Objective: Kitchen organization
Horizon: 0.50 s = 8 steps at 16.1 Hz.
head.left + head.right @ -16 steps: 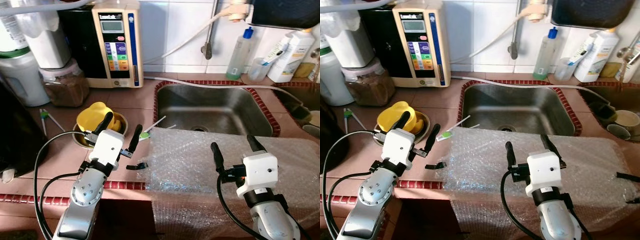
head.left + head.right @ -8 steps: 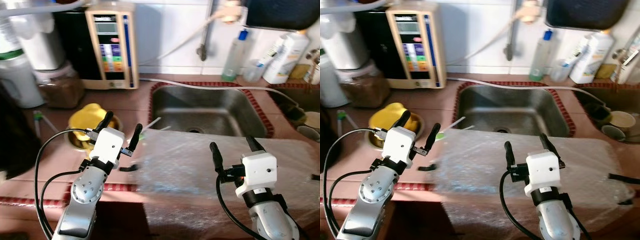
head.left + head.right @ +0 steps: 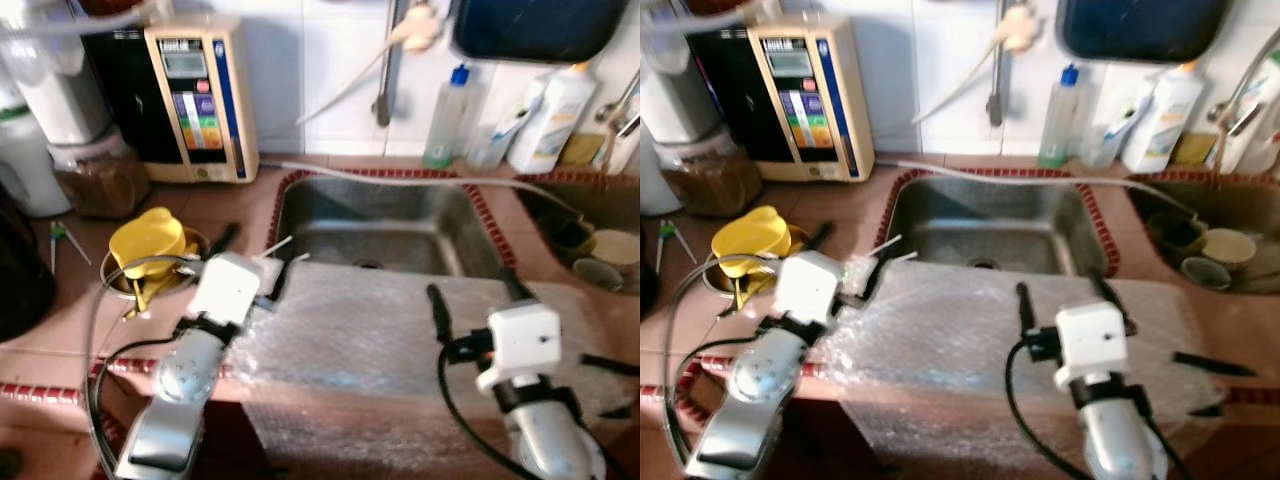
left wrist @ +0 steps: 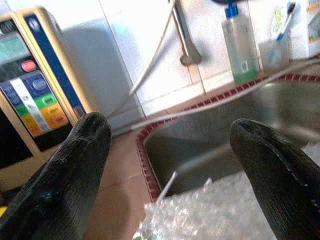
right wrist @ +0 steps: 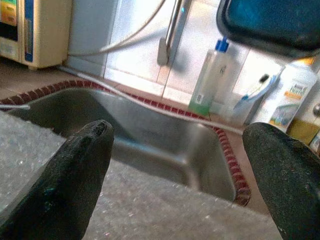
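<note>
While the camera has swung right, the left end effector (image 3: 258, 262) has moved right to the wrap's (image 3: 400, 330) far-left edge, fingers spread. Crinkly clear bubble wrap drapes the tiled table (image 3: 60, 330) before the steel sink (image 3: 380, 225). Right end effector (image 3: 475, 292) hovers spread above it.

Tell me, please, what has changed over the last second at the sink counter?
The left gripper has moved right, from beside the yellow bowl to the far-left corner of the bubble wrap, fingers open, nothing grasped. The right gripper stays open above the wrap, and the wrap still lies over the sink edge. The camera shifted too.
</note>
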{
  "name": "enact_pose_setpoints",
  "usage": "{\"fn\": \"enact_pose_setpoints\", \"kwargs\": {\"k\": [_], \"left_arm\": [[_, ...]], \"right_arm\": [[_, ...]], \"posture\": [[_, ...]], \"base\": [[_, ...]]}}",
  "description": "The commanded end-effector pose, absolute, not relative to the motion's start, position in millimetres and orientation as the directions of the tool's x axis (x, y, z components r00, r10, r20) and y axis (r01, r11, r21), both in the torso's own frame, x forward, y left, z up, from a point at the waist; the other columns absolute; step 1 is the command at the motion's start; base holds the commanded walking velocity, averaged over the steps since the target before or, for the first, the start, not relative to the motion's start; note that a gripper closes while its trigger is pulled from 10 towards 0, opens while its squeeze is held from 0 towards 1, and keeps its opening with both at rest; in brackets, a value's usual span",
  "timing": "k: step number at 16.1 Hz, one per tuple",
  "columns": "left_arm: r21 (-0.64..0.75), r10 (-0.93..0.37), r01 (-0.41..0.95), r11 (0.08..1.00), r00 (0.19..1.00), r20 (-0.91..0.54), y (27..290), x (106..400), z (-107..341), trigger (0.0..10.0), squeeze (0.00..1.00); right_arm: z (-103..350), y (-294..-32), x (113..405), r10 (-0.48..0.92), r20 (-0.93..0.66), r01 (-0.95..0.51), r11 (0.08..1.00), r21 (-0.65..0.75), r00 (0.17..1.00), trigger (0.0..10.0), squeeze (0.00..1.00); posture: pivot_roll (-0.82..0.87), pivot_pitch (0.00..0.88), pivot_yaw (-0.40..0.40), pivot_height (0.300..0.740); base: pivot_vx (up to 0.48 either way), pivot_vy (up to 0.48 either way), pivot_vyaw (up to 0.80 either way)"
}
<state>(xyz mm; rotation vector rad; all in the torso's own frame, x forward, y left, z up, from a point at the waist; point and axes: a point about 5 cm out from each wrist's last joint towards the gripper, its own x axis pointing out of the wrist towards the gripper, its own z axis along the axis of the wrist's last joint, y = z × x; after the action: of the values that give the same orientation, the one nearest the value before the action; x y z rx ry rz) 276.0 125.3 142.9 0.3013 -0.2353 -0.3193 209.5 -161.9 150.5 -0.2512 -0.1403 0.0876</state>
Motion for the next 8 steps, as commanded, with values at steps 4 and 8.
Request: {"fn": "enact_pose_setpoints", "kwargs": {"k": [4,8], "left_arm": [[0.339,-0.32,0.251,0.907,0.934,0.162,133,281,141,10.0,0.0],[0.325,-0.311,0.245,0.913,0.935,0.171,124,290,141,10.0,0.0]], "right_arm": [[154,-156,211,0.118,0.145,-0.08,0.967,-0.242,0.982,10.0,0.0],[155,-154,212,0.127,0.149,-0.089,0.967,-0.24,0.981,10.0,0.0]], "posture": [[0.04,0.0,0.024,0.74],[0.03,0.0,0.026,0.74]], "base": [[0.0,-0.089,0.0],[0.0,0.0,0.0]]}}
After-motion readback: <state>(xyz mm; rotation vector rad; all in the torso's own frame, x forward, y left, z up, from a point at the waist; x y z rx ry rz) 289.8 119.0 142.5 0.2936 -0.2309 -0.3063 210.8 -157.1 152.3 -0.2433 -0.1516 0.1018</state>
